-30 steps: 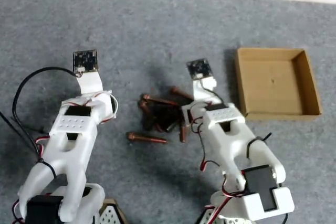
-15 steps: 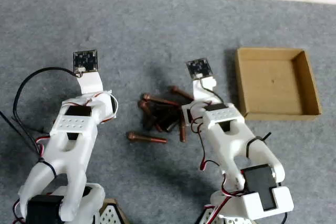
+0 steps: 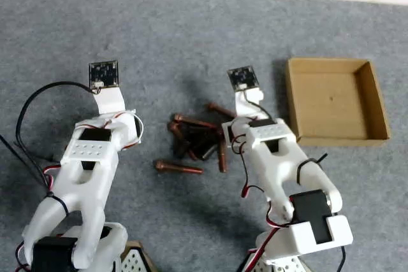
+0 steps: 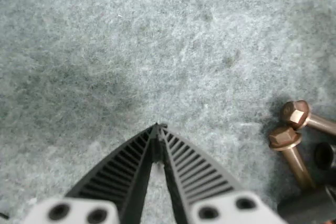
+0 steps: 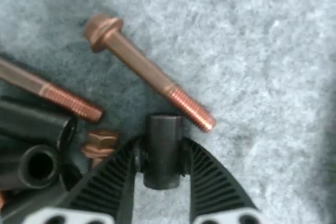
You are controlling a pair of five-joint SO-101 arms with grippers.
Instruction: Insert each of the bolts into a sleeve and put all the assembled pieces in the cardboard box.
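- Between the pile (image 3: 197, 138) and the cardboard box (image 3: 331, 100), in the high view, we find the right arm (image 3: 274, 157). Its wrist is at the pile's box-side edge.
- Right claw (image 5: 161, 153): we log it as clenched on a black sleeve (image 5: 163, 129), gripped across its sides, with one end poking out past the fingertips.
- That free end sits just beside the threaded tip of a copper bolt (image 5: 149, 72) lying slantwise on the table (image 3: 191, 30). We cannot tell whether they touch.
- Next to the held sleeve we see a second bolt's hex head (image 5: 100, 142) and further sleeves (image 5: 37, 166), one showing its open bore.
- Left claw (image 4: 158, 132): clenched tip to tip above bare grey table, with two bolt heads (image 4: 294, 114) near it, side by side.
- The pile is a heap of bolts and dark sleeves on the table between the two arms. We note a single bolt (image 3: 178, 167) lying apart on the arms' side of the heap.
- The cardboard box stands well apart from the pile, beyond the right arm.
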